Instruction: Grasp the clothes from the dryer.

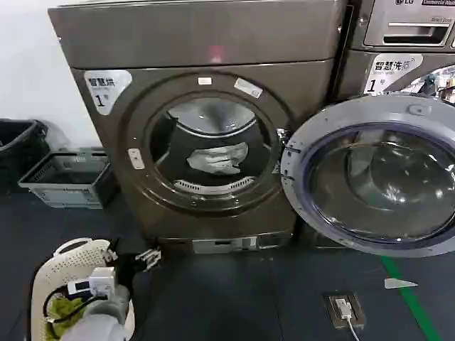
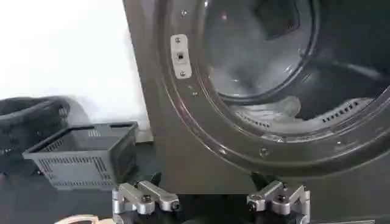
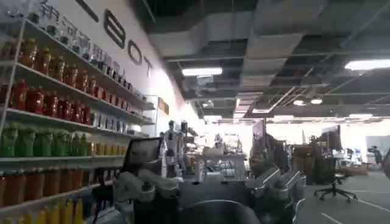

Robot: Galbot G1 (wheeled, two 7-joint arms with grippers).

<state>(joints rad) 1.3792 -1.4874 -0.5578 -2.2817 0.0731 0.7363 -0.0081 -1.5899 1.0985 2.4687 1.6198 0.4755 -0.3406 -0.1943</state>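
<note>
The dryer (image 1: 199,42) is the bronze-grey machine with a white "1" sticker; its round door (image 1: 377,174) hangs swung open to the right. The clothes (image 1: 217,158), a small pale bundle, lie low inside the drum, and they also appear in the left wrist view (image 2: 274,112) past the porthole rim. My left gripper (image 1: 129,254) hovers low at the dryer's front left corner, above the floor, open and holding nothing, its fingers (image 2: 146,198) spread wide in front of the dryer (image 2: 152,122). My right gripper (image 3: 210,189) is open, facing away into the room.
A white basket (image 1: 71,256) holding a yellow-green cloth (image 1: 64,309) sits beside my left arm. A grey crate (image 1: 67,177) and a black bin (image 1: 18,145) stand left of the dryer. An LG machine (image 1: 405,28) stands to the right. A floor socket (image 1: 345,309) lies on the dark floor.
</note>
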